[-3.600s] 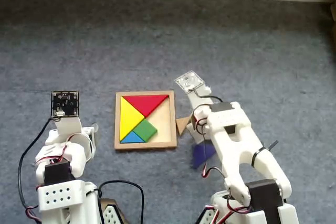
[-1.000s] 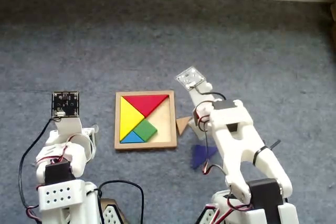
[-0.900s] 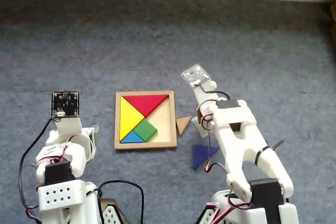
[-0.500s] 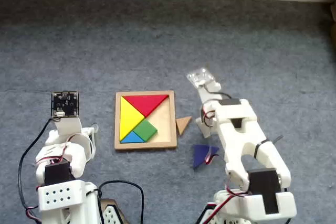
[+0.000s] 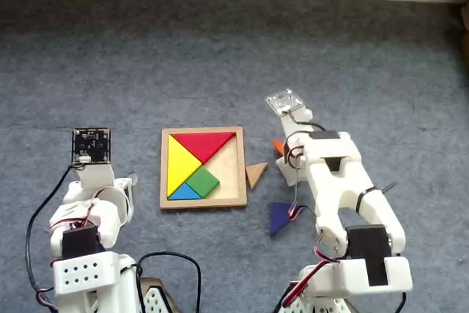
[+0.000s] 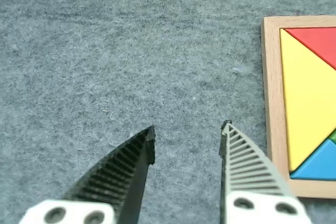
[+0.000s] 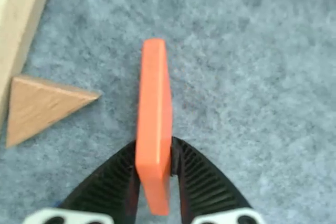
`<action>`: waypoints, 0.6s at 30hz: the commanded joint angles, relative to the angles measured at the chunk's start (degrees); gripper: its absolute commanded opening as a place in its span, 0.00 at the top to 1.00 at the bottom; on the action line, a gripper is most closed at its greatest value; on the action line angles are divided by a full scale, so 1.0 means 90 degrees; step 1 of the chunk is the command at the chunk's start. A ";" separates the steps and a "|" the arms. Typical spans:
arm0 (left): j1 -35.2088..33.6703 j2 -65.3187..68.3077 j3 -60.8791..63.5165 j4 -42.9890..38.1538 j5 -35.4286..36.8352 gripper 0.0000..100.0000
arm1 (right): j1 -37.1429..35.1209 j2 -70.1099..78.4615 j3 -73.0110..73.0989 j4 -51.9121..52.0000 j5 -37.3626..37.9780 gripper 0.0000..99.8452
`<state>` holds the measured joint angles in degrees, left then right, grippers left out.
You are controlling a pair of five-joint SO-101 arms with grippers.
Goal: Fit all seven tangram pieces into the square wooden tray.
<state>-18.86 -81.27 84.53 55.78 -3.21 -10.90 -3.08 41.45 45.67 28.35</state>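
The square wooden tray (image 5: 239, 166) lies mid-table holding a red triangle (image 5: 203, 143), a yellow triangle (image 5: 180, 166), a green square (image 5: 203, 179) and a small blue triangle (image 5: 184, 192); its right part is bare wood. A tan wooden triangle (image 5: 255, 174) (image 7: 39, 107) lies just right of the tray, a dark blue piece (image 5: 279, 217) nearer the arm bases. My right gripper (image 7: 153, 153) is shut on an orange piece (image 7: 154, 124) (image 5: 278, 146), held on edge above the carpet right of the tan triangle. My left gripper (image 6: 186, 135) stands open over bare carpet left of the tray (image 6: 272, 87).
Grey carpet covers the table all around. A light wall strip runs along the far edge. Both arm bases and cables sit at the near edge.
The right arm has swung to the right, away from the tray, carrying the orange piece. The tan triangle and dark blue piece now lie uncovered. The left arm has stayed still.
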 commanded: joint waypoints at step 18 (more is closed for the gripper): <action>-0.0093 -0.0073 -0.0005 -0.0107 -0.0352 0.79 | -0.1910 -0.1646 -0.0650 0.1158 -0.2530 0.99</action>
<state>-18.86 -81.27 84.70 55.78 -5.93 -23.91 -18.64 40.48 56.22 9.54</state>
